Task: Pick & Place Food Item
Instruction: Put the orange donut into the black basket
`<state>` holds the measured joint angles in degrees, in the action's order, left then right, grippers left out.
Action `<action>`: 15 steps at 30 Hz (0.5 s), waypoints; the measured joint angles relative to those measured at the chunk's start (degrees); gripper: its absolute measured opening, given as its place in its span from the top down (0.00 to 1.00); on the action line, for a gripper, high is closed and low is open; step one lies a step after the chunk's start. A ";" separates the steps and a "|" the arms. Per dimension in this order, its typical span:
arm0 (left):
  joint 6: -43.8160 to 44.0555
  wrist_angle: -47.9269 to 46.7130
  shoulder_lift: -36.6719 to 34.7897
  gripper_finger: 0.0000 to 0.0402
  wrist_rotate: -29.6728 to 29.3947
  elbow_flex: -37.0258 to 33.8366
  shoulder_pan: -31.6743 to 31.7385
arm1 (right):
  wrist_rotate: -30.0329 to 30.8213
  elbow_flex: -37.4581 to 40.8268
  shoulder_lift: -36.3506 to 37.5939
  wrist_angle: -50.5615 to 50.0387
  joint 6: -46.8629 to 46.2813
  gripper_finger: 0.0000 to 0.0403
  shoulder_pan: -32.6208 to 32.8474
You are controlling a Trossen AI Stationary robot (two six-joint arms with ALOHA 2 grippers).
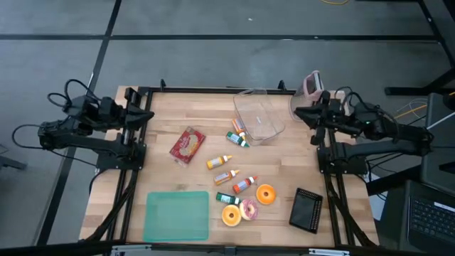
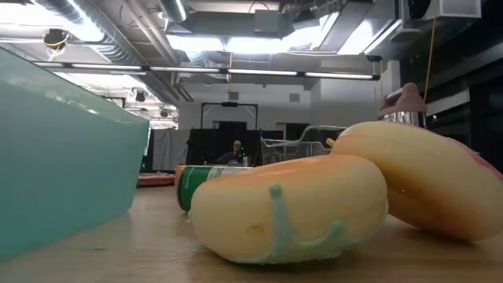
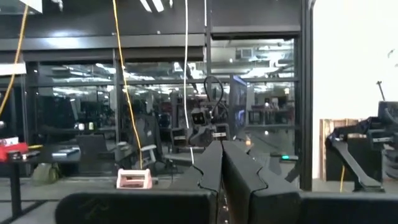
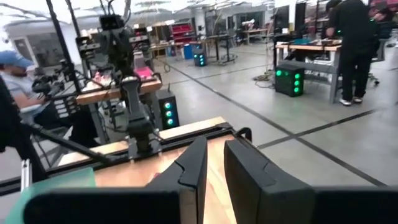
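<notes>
Food items lie on the wooden table (image 1: pixel 163 178): a red snack packet (image 1: pixel 188 144), several small bottles (image 1: pixel 234 174) and three donuts (image 1: pixel 249 206), two of them close up in the low view (image 2: pixel 291 208). A clear plastic container (image 1: pixel 259 114) stands at the far middle and a teal tray (image 1: pixel 177 215) at the near left. My left gripper (image 1: pixel 151 116) is shut and raised over the table's far left edge, holding nothing (image 3: pixel 222 144). At the far right edge, my right gripper (image 1: pixel 295 112) is raised beside the container, its fingers a little apart with nothing between them (image 4: pixel 215 144).
A black box (image 1: pixel 307 210) lies at the near right. A pink-topped item (image 1: pixel 311 83) stands near the far right corner. Black frame rails (image 1: pixel 131 178) run along the table's left, right and far edges. Bare wood shows between the packet and the tray.
</notes>
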<state>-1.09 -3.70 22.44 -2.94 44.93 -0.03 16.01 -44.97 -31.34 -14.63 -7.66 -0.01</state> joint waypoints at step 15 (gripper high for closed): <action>0.34 0.24 -0.04 0.99 0.93 0.00 0.02 | -0.53 0.00 -5.43 1.38 3.72 0.86 -0.02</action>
<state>-0.74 -3.45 22.40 -2.02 44.93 -0.01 15.48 -44.97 -36.78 -13.26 -3.93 -0.03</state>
